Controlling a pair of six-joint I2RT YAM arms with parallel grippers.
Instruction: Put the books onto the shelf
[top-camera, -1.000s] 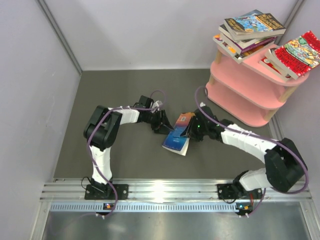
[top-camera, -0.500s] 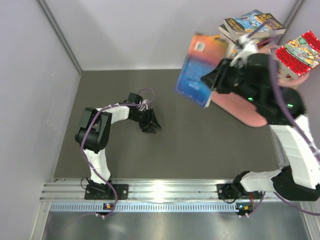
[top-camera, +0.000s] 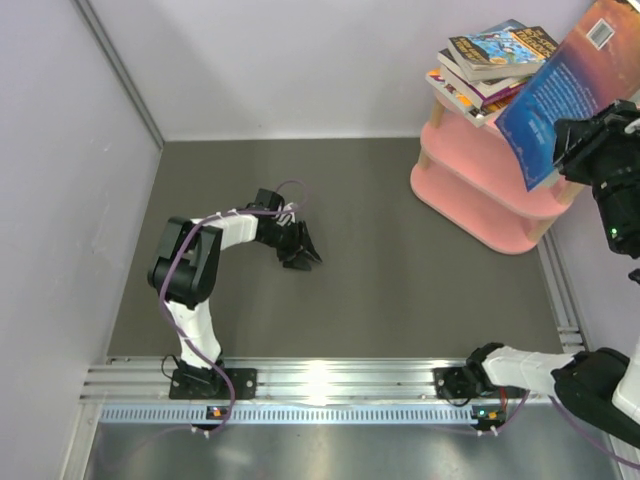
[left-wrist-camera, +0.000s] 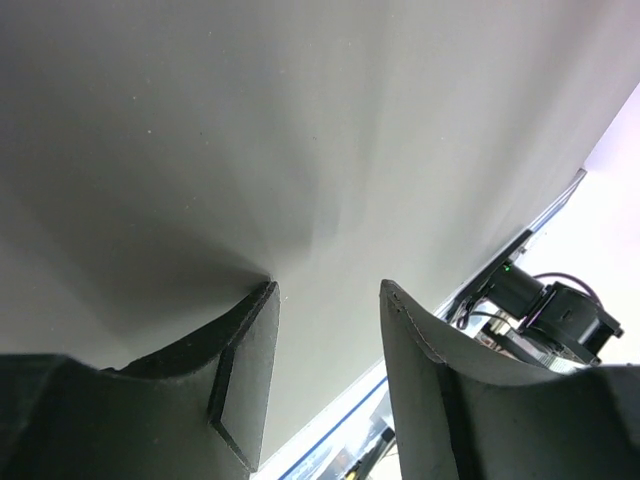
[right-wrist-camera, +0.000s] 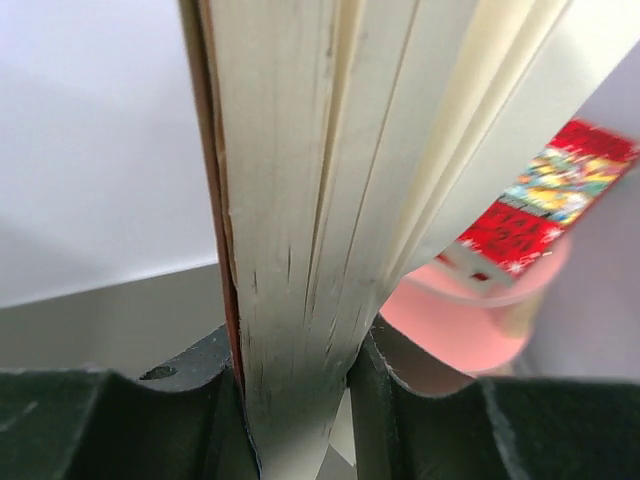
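We see our right gripper (right-wrist-camera: 296, 400) clamping a blue book (top-camera: 556, 95), pink shelf (top-camera: 478, 205) just beyond (left gripper (left-wrist-camera: 328, 292) parted, empty)

On my left wrist feed, the left gripper (left-wrist-camera: 327, 292) holds its two dark fingers (left-wrist-camera: 248, 365) parted, and bare grey table (left-wrist-camera: 250, 130) shows through the gap and beyond the tips. To the right of the gripper I note a pale rail (left-wrist-camera: 548, 212) along the table edge. Just past it is a black motor housing (left-wrist-camera: 555, 305) with a green light and a purple cable (left-wrist-camera: 565, 280).
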